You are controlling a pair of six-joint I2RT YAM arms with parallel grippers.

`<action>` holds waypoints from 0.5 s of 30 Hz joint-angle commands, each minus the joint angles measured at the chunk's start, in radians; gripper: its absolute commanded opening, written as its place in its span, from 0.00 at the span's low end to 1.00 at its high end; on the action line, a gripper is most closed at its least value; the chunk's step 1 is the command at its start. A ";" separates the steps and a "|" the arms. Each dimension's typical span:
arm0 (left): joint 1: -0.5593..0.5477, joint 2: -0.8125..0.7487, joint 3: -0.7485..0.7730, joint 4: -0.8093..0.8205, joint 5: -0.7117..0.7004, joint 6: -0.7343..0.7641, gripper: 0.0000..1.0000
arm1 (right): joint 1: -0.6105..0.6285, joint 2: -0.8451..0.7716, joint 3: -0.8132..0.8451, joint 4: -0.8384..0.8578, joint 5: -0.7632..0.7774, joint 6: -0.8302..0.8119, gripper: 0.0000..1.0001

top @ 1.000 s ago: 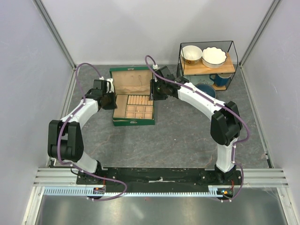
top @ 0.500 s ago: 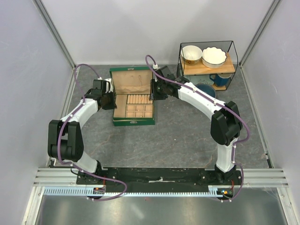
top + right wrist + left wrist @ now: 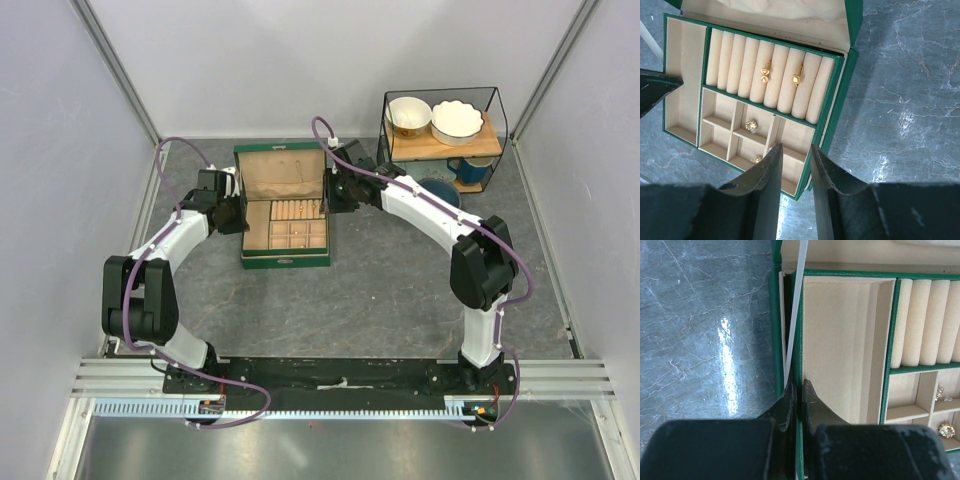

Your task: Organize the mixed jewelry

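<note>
right wrist view: tiny gold rings [image 3: 797, 76] look light, slippery; pinch the band. right claw [image 3: 796, 150] apart, left claw [image 3: 799, 387] clamps box wall [image 3: 800, 340].

A gold piece [image 3: 758, 159] (lower compartment) is half hidden behind the right claw [image 3: 796, 146]; the green box [image 3: 775, 330] runs off-frame.

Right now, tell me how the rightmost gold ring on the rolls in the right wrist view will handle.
The gold ring looks tiny, so probably very light and easily flicked away. It sits wedged between padded rolls of the green box, so it may resist, then pop free. Shiny metal likely slips.
</note>
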 commanded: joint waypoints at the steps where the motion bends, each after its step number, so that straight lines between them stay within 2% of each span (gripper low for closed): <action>1: 0.002 -0.012 0.019 0.062 0.002 -0.024 0.01 | -0.005 -0.044 -0.002 0.029 -0.013 0.001 0.36; 15: -0.007 -0.030 -0.012 0.110 -0.035 0.002 0.02 | -0.014 -0.057 -0.029 0.046 -0.034 0.004 0.34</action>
